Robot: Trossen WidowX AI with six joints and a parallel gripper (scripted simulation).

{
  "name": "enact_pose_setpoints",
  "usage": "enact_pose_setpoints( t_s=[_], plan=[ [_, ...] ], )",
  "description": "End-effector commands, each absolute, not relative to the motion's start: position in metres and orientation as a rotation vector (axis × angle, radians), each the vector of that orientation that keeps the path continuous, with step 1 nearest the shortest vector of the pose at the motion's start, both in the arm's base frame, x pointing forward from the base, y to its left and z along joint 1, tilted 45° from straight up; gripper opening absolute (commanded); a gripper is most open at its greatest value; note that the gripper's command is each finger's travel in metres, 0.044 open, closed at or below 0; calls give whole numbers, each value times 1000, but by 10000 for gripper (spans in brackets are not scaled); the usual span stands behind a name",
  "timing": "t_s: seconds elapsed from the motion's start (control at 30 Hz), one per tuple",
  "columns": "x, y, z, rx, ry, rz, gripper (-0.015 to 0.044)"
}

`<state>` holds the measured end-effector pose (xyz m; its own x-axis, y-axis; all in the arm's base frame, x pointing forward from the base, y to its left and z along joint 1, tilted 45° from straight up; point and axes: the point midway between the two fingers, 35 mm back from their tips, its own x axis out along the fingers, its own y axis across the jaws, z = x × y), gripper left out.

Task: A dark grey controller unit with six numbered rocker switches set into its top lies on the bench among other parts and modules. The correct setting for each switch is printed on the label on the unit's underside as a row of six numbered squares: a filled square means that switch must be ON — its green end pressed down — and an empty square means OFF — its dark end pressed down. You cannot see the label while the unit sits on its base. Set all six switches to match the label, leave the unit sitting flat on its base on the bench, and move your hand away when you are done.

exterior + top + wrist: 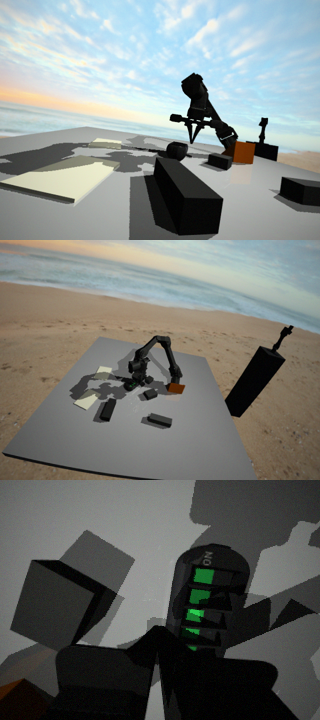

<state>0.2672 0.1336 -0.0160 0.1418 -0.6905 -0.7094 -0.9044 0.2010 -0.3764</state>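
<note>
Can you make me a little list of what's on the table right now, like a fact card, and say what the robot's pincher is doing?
tool: shut, holding nothing, fingertips together, hanging just above the controller unit
controller unit: dark, rounded, flat on the bench, switches facing up
switches: four green ends show in the wrist view; the rest are hidden by the tool
near the unit: small dark block, orange block at the arm's foot
other parts: two long dark blocks, two pale flat plates
</note>
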Motion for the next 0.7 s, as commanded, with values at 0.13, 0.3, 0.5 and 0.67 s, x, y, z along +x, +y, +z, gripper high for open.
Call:
enact_pose_setpoints(
  t_s=[0.13, 0.3, 0.5, 0.67],
  plan=[
    [265, 151, 1, -1544, 1604, 310, 105],
    [260, 168, 20, -1544, 1604, 311, 236],
    [260, 168, 20, -1544, 1604, 311, 184],
    [260, 168, 20, -1544, 1604, 311, 52]
  ],
)
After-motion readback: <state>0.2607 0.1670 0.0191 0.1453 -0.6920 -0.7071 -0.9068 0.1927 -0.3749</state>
